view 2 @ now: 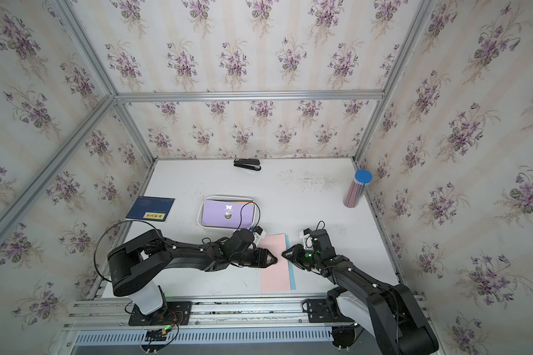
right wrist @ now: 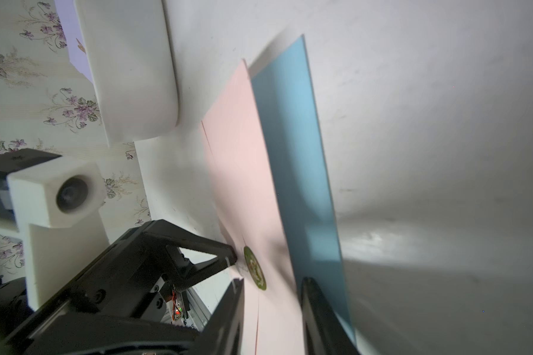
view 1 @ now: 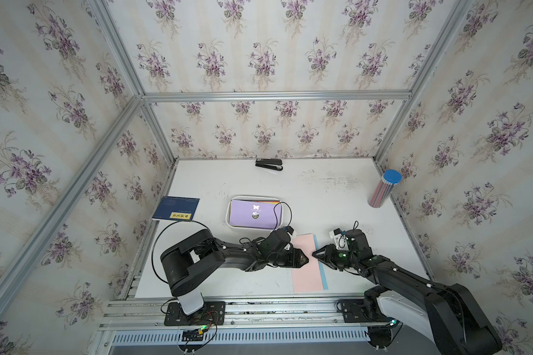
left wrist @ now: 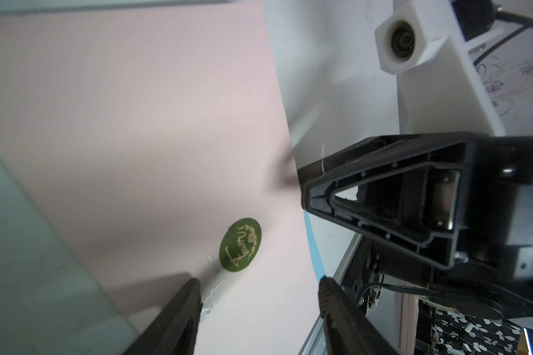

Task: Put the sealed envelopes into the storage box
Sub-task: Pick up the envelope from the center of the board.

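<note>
Left gripper [view 1: 304, 260] and right gripper [view 1: 317, 255]: jaws apart, empty, above the pink envelope [view 1: 308, 278]. It overlies the light blue envelope [view 1: 323, 276] near the desk's [view 1: 336, 196] front edge. The storage box [view 1: 228, 212], at desk centre, holds the lilac envelope [view 1: 246, 213].

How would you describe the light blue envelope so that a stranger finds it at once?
Find the central white storage box. Below the left hand and right hand lies a pink envelope. The light blue envelope lies under it, only a narrow strip showing toward the right hand.
</note>
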